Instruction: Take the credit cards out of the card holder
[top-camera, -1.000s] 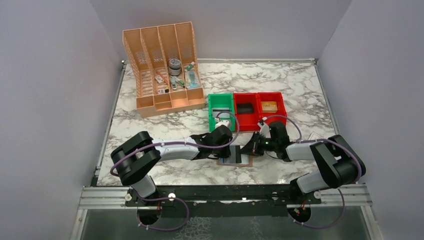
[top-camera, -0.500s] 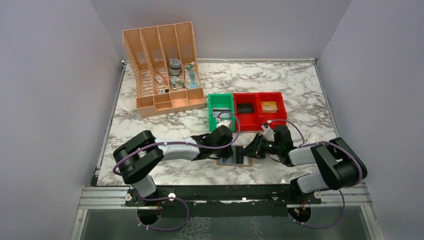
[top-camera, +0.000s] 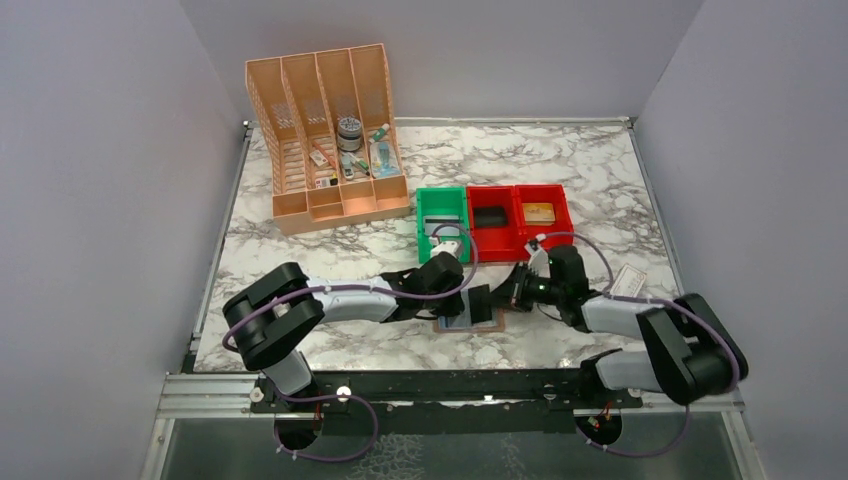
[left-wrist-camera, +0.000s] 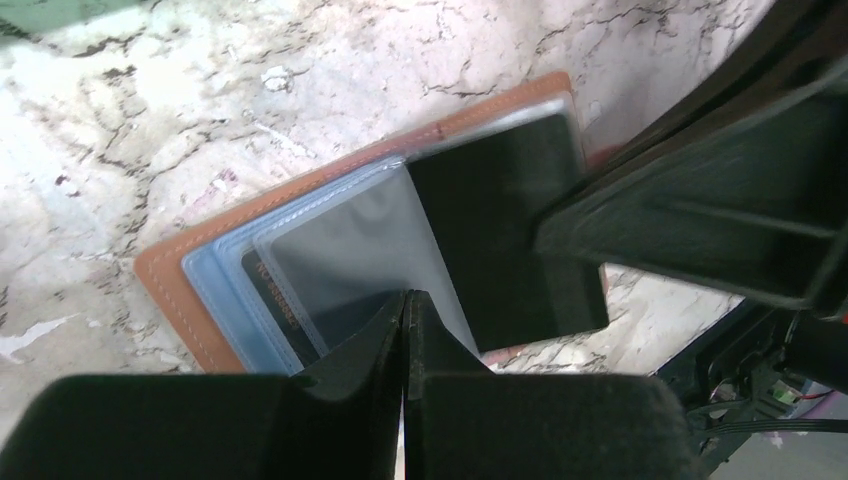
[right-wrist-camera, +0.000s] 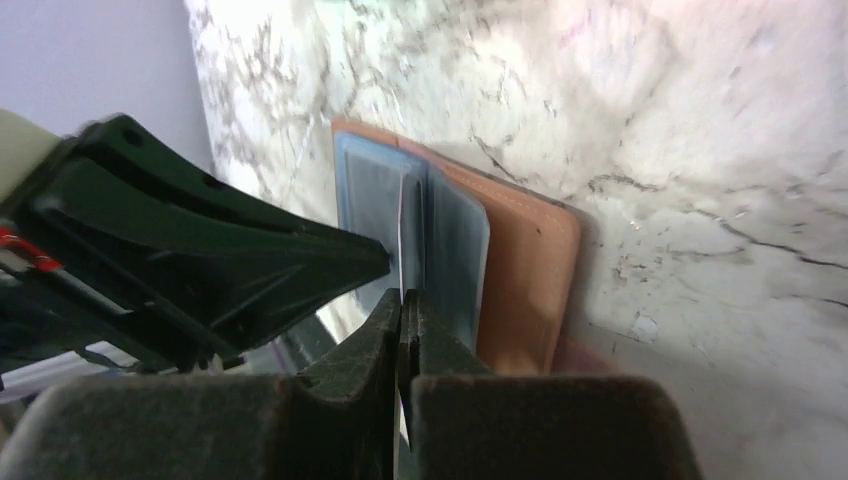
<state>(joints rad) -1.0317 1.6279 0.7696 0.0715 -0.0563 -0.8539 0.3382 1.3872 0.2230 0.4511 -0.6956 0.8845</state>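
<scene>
The card holder (top-camera: 468, 324) lies open on the marble table, brown outside with blue-grey pockets (left-wrist-camera: 215, 290). My left gripper (top-camera: 461, 297) is shut with its tips (left-wrist-camera: 405, 300) on a clear pocket leaf of the holder. My right gripper (top-camera: 503, 293) is shut on a black credit card (top-camera: 481, 300), which sits partly out of the holder's right side (left-wrist-camera: 500, 235). That card shows edge-on in the right wrist view (right-wrist-camera: 400, 235), between my right fingertips (right-wrist-camera: 402, 300). Another dark card (left-wrist-camera: 275, 300) sits in a left pocket.
A green bin (top-camera: 441, 212) and two red bins (top-camera: 494, 218) stand just behind the grippers. An orange file organizer (top-camera: 325, 140) is at the back left. A small white box (top-camera: 628, 277) lies just behind the right arm.
My right gripper has drawn back slightly to the right with the black card, which has come further out of the holder. The left gripper has stayed in place.
</scene>
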